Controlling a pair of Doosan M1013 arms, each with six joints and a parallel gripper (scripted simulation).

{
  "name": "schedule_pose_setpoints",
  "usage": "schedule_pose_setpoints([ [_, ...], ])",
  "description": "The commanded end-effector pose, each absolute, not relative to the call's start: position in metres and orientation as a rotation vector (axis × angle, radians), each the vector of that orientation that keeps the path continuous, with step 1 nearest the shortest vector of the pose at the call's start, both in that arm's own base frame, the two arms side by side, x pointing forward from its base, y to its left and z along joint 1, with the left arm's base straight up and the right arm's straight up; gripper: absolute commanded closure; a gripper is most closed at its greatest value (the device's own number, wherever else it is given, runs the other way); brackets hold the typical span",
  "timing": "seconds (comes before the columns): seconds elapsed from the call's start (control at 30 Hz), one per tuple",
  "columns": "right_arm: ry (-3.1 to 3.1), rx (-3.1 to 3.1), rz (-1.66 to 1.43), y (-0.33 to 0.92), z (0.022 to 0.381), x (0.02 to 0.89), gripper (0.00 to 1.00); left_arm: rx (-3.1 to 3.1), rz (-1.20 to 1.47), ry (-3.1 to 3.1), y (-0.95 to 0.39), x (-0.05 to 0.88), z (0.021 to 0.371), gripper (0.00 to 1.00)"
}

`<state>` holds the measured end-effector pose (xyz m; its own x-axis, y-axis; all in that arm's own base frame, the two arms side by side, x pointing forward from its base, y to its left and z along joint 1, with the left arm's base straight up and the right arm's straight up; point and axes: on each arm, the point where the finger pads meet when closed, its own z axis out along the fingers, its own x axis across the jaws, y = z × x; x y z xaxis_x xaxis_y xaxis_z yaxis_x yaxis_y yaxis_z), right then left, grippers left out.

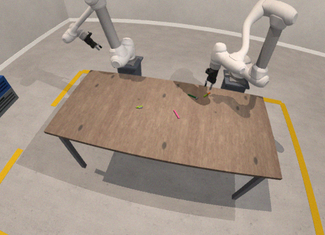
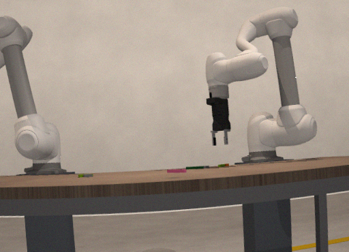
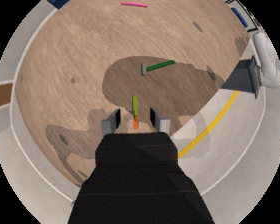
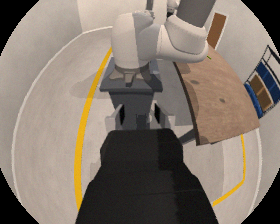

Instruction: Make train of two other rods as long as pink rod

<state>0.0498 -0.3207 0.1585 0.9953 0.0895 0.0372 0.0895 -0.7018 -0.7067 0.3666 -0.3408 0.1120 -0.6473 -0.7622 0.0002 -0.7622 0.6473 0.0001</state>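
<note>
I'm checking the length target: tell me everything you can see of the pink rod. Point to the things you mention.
The pink rod [image 1: 176, 114] [image 2: 176, 171] [image 3: 134, 4] is slim, straight and evenly coloured, with a plain, unmarked look; its material is unclear. It lies flat on the wooden table [image 1: 127, 131] [image 2: 119, 189] [image 3: 46, 65], apart from the green rod [image 1: 192, 96] [image 2: 194, 167] [image 3: 161, 65]. Neither gripper touches it.

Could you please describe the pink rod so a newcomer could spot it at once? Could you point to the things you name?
On the brown wooden table [image 1: 127, 131] [image 2: 136, 188], look near the middle. The pink rod [image 1: 176, 114] [image 2: 176, 171] [image 3: 134, 4] lies there alone, whereas the dark green rod [image 1: 192, 96] [image 2: 194, 167] [image 3: 161, 65] has a grey one at its end.
</note>
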Motion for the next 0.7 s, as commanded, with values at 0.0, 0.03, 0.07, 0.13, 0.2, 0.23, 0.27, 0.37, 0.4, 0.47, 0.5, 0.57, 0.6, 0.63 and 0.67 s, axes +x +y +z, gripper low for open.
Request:
schedule_pose_setpoints([
  [0.0, -0.124, -2.353, -0.001, -0.321, 0.159, 0.05, 0.0, 1.319, 0.002, -2.852, -0.341, 0.367, 0.113, 0.0],
  [0.03, -0.124, -2.353, -0.001, -0.321, 0.159, 0.05, 0.0, 1.319, 0.002, -2.852, -0.341, 0.367, 0.113, 0.0],
  [0.07, -0.124, -2.353, -0.001, -0.321, 0.159, 0.05, 0.0, 1.319, 0.002, -2.852, -0.341, 0.367, 0.114, 0.0],
  [0.13, -0.124, -2.353, -0.001, -0.321, 0.159, 0.05, 0.0, 1.319, 0.002, -2.852, -0.341, 0.367, 0.117, 0.0],
  [0.2, -0.124, -2.353, -0.001, -0.321, 0.159, 0.05, 0.0, 1.319, 0.002, -2.852, -0.341, 0.367, 0.123, 0.0],
  [0.23, -0.124, -2.353, -0.001, -0.321, 0.159, 0.05, 0.0, 1.319, 0.002, -2.852, -0.341, 0.367, 0.126, 0.0],
  [0.27, -0.124, -2.353, -0.001, -0.321, 0.159, 0.05, 0.0, 1.319, 0.002, -2.852, -0.341, 0.367, 0.13, 0.0],
  [0.37, -0.124, -2.353, -0.001, -0.321, 0.159, 0.05, 0.0, 1.319, 0.002, -2.852, -0.341, 0.367, 0.145, 0.0],
  [0.4, -0.124, -2.353, -0.001, -0.321, 0.159, 0.05, 0.0, 1.319, 0.002, -2.852, -0.341, 0.367, 0.15, 0.0],
  [0.47, -0.124, -2.353, -0.001, -0.321, 0.159, 0.05, 0.0, 1.319, 0.002, -2.852, -0.341, 0.367, 0.155, 0.0],
  [0.5, -0.124, -2.353, -0.001, -0.321, 0.159, 0.05, 0.0, 1.319, 0.002, -2.852, -0.341, 0.367, 0.155, 0.0],
  [0.57, -0.124, -2.353, -0.001, -0.321, 0.159, 0.05, 0.0, 1.319, 0.002, -2.852, -0.341, 0.367, 0.166, 0.0],
  [0.6, -0.124, -2.353, -0.001, -0.321, 0.159, 0.05, 0.0, 1.319, 0.002, -2.852, -0.341, 0.367, 0.172, 0.0],
  [0.63, -0.124, -2.353, -0.001, -0.321, 0.159, 0.05, 0.0, 1.319, 0.002, -2.852, -0.341, 0.367, 0.177, 0.0],
  [0.67, -0.124, -2.353, -0.001, -0.321, 0.159, 0.05, 0.0, 1.319, 0.002, -2.852, -0.341, 0.367, 0.181, 0.0],
])
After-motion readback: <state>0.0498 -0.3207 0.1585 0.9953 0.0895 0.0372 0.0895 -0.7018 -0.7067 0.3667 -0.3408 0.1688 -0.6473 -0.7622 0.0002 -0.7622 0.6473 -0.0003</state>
